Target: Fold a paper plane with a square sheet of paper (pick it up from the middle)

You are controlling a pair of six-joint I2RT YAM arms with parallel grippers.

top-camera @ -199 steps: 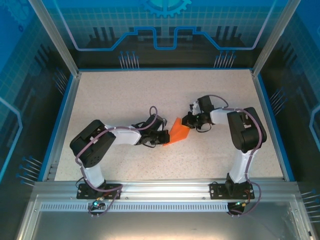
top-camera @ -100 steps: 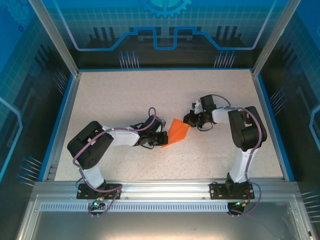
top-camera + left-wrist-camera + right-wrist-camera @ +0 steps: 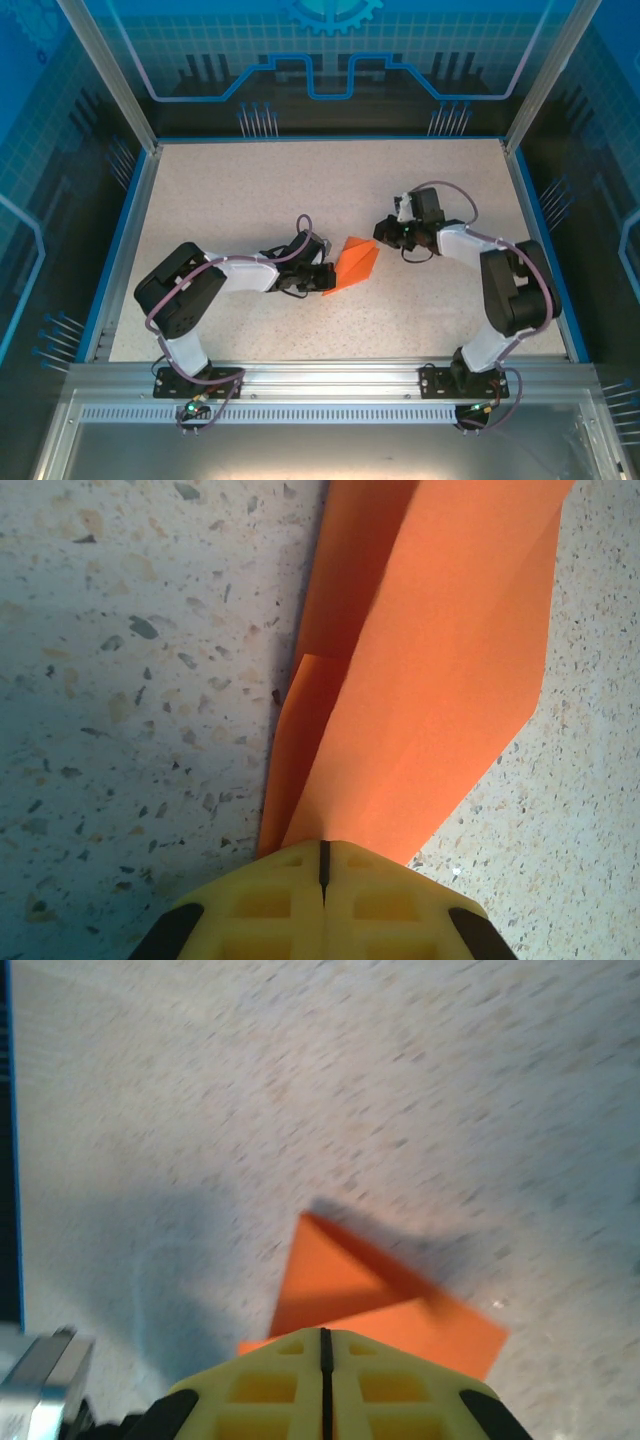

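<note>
Paper plane (image 3: 440, 680), creased orange, pinched by left gripper (image 3: 322, 852); right gripper (image 3: 322, 1342) closed nearby.

Bright even light; soft bluish shadows on table (image 3: 120, 680); right wrist view motion-blurred, left wrist sharp.

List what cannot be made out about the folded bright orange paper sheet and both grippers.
- Left wrist view: the folded bright orange paper sheet runs off the top edge; its near end is hidden by the shut left gripper.
- Right wrist view: blurred; the shut right gripper covers the paper's near edge, so contact is unclear.
- Top view: the paper's creases are too small to read.
</note>
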